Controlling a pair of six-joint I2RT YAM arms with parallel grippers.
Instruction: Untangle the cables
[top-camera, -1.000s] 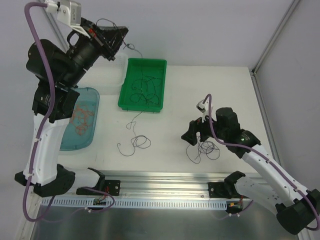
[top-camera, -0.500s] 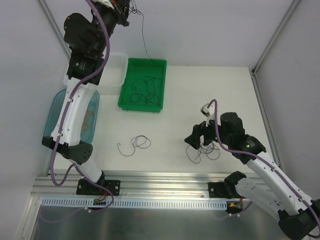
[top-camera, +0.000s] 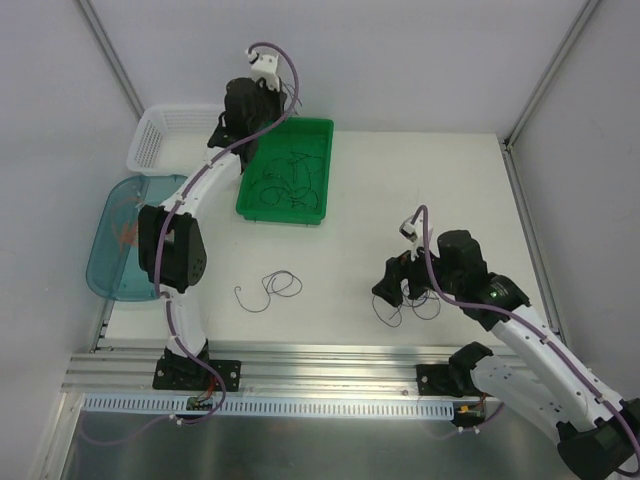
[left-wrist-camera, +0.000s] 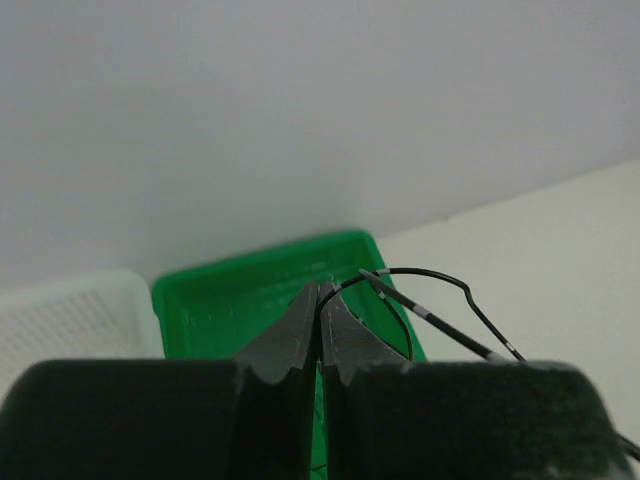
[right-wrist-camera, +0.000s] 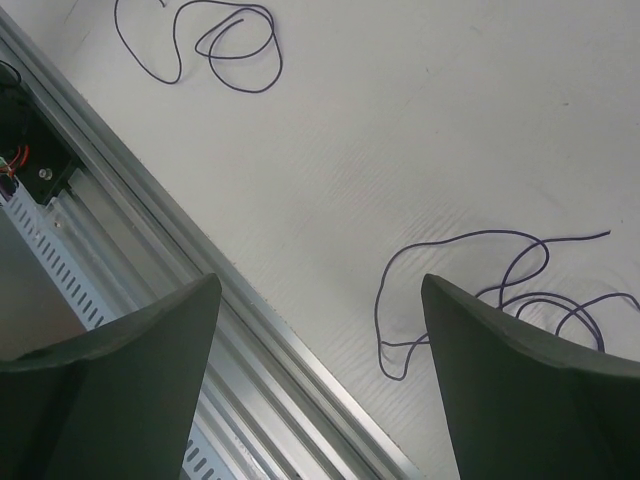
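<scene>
Since the earlier frames the left arm (top-camera: 205, 185) has come down from its high pose and now stretches over the far left corner of the green tray (top-camera: 296, 121), so the blue tray (top-camera: 100, 265) and the white basket (top-camera: 160, 135) at the left edge of the worktop (top-camera: 350, 220) are uncovered, while the right arm stays almost in the same place. The left end effector (left-wrist-camera: 320, 300) has its fingers pressed together, clamped on a thin black cable (left-wrist-camera: 430, 300) that leaves the fingertips and curves to the right, with the green tray and the white basket seen beyond it. More black cables (top-camera: 285, 180) lie curled inside the green tray, which sits at the far edge of the worktop, left of the middle. Some red-orange cables (top-camera: 128, 232) lie in the blue tray. The right end effector (top-camera: 397, 291) has its fingers wide apart and holds nothing; it hovers low over a looped purple cable (right-wrist-camera: 520, 270) that lies on the worktop close to the near edge, right of the middle. Another purple cable (top-camera: 275, 287), also in small loops, lies alone on the worktop near the near edge, left of the middle and well apart from the first one. An aluminium rail (top-camera: 330, 352) runs along the near edge.
</scene>
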